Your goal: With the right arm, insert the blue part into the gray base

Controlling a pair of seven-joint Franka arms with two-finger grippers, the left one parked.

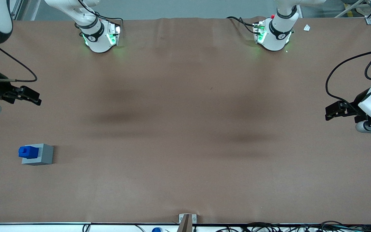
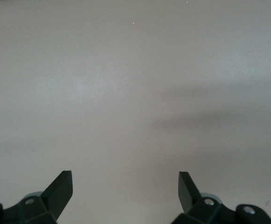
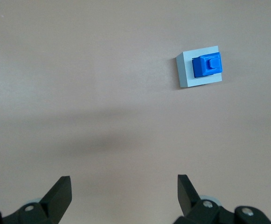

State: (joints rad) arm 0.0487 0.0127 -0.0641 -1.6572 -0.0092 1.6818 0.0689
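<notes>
The blue part [image 1: 28,151] is seen seated in the gray base [image 1: 39,155], near the table's front edge at the working arm's end. The gripper [image 1: 27,94] is held open and empty, well apart above the table. The insertion is judged done; only a check of seating seems called for.

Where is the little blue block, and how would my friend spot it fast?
Look along the brown table toward the working arm's end, nearer the front camera than the open pincer, which hangs apart from it. There the gray base stands alone, and the blue part sits on top: smaller, bright blue.
</notes>
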